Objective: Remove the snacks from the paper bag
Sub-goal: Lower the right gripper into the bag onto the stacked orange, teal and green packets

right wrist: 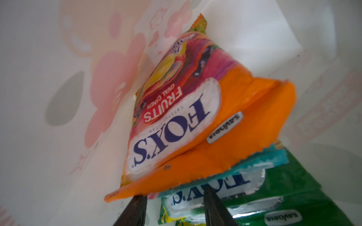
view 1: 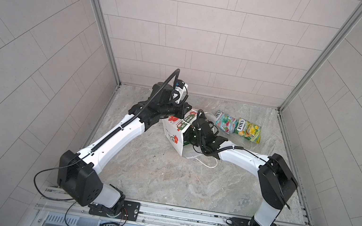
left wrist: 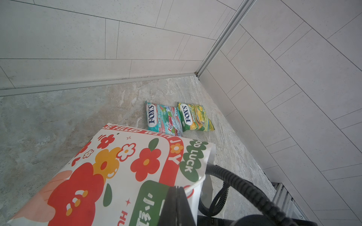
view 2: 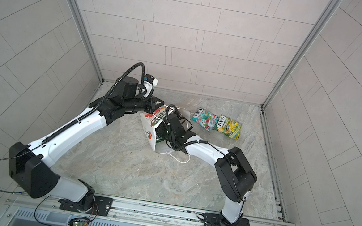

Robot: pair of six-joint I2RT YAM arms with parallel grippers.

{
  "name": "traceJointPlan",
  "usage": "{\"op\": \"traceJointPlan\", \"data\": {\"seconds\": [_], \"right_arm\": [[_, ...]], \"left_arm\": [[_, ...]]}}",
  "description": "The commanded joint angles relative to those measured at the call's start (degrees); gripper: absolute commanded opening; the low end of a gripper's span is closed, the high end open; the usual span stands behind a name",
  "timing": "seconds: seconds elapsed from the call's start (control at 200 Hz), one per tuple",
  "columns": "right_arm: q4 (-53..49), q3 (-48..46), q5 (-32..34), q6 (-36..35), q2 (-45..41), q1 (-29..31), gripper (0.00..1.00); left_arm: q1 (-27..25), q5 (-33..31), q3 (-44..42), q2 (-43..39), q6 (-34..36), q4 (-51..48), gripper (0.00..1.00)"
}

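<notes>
Likely a robotics lab cell: tile-patterned walls (view 1: 212, 36), aluminium frame posts (view 1: 99, 17), stone-look tabletop (view 1: 164, 178), mounting rail (view 1: 182, 216).

The paper bag (left wrist: 125, 156) was matt printed paper, the orange packet (right wrist: 231, 109), teal packet (view 1: 225, 122) and green-yellow packet (view 1: 248, 130) were glossy crinkled plastic, the tabletop (view 1: 164, 178) dull and stone-like, the front rail (view 1: 182, 216) bare metal.

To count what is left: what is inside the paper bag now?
Inside the paper bag, the right wrist view shows an orange packet lying over a teal packet and green packets. Their number is unclear: whatever is under this pile is covered.
</notes>
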Motion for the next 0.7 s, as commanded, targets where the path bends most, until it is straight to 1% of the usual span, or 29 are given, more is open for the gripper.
{"op": "traceJointPlan", "data": {"seconds": [0.0, 0.4, 0.525, 0.691], "right_arm": [[1.42, -0.02, 1.27, 2.41, 1.93, -0.47, 0.48], [3.57, 0.42, 0.62, 4.45, 4.09, -1.30, 0.47], [4.48, -0.05, 2.67, 7.07, 4.56, -1.37, 0.47], [8.55, -1.06, 5.04, 10.60, 5.49, -1.38, 0.43]], "left_arm": [[-0.34, -0.01, -0.58, -0.59, 0.02, 1.48, 0.00], [-0.47, 0.05, -0.63, -0.72, 0.11, 1.48, 0.00], [-0.48, 0.02, -0.64, -0.85, 0.24, 1.46, 0.00], [-0.40, -0.01, -0.66, -1.15, 0.81, 1.33, 0.00]]}}
